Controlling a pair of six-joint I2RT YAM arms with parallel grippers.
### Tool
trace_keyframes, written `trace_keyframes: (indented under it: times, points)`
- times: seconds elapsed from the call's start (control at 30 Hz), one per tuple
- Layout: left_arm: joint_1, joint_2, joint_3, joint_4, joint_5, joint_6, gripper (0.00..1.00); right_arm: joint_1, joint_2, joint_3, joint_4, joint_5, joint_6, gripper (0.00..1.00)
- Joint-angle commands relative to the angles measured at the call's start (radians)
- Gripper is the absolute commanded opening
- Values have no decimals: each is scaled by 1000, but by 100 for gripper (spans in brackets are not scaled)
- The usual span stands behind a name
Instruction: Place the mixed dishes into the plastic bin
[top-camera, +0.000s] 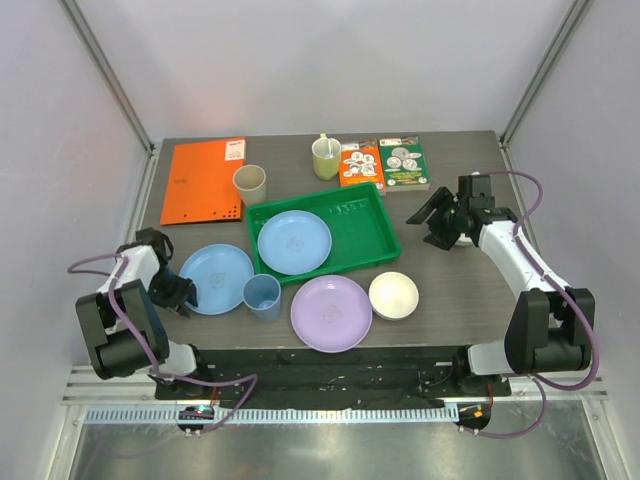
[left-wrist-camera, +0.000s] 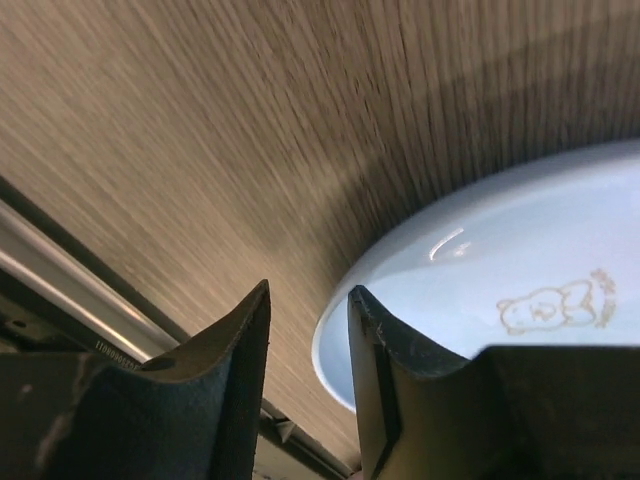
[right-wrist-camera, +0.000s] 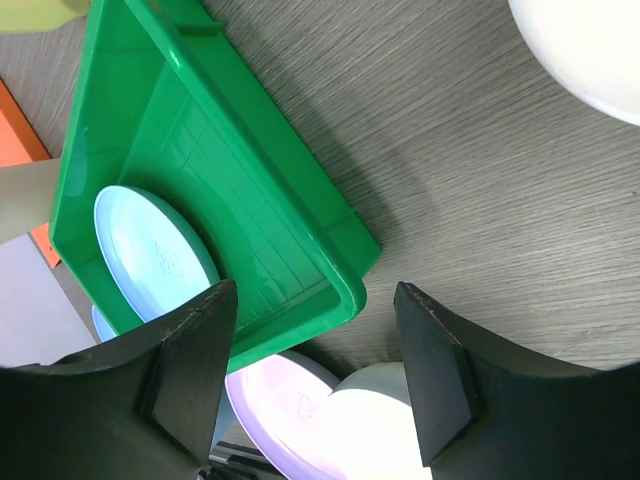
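L hand (top-camera: 180, 295) low at worktop (top-camera: 460, 290), fingers (left-wrist-camera: 385, 340) narrow, a plate's rim between them. Light blue plate (top-camera: 218, 278) lies flat just right of it, rim reaching into the gap.

Step, as I judge: pinch that rim. Rim already sits in gap, so close firm, lift level; thin lip may slip.

Green bin (top-camera: 360, 225) well beyond hand, up-right, second blue plate (top-camera: 294, 241) inside. R hand (top-camera: 435, 222) wide, empty, just right of bin.
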Motion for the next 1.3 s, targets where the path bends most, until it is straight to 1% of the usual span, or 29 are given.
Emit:
trace_keyframes:
  times: [0.0,0.07,0.13,0.17,0.2,0.33,0.4,0.5,0.57,0.6,0.67,0.8,0.9,1.03,1.1,1.2,1.27]
  points:
    - [14,31,-20,57,-3,0,37,-16,-22,26,16,-34,-25,69]
    - [14,33,-28,62,-12,6,23,-21,-17,20,17,-37,-25,69]
    - [14,30,-35,59,-21,14,12,-21,-16,6,17,-56,-23,69]
    - [15,29,-40,59,-27,21,8,-21,-13,0,17,-60,-23,70]
    - [17,25,-46,56,-31,24,0,-21,-14,-11,17,-61,-23,69]
    - [17,-4,-46,42,-18,21,0,-48,-17,-23,19,-60,-23,69]
    - [15,-32,-20,3,-49,0,0,-48,-10,-22,22,-59,-23,70]
    - [17,-118,38,-53,-145,-29,0,-50,6,-19,22,-65,-23,69]
    - [17,-182,70,-79,-181,-57,0,-50,15,-17,24,-79,-20,70]
    - [17,-197,113,-87,-199,-67,0,-50,22,-16,25,-83,-20,70]
    - [15,-185,170,-130,-199,-81,0,-50,29,-16,27,-93,-14,69]
    - [17,-181,259,-150,-190,-106,0,-50,44,-3,27,-117,-6,69]
    - [6,-178,298,-164,-167,-107,0,-50,58,6,27,-131,-2,69]
    - [-6,-182,347,-204,-198,-103,0,-50,73,10,30,-140,8,68]
    - [-11,-184,357,-216,-192,-109,0,-50,79,10,31,-142,9,68]
    - [-54,-208,362,-231,-150,-144,0,-50,84,9,36,-151,18,68]
    - [-158,-254,361,-216,-143,-184,0,-48,85,4,47,-163,25,65]
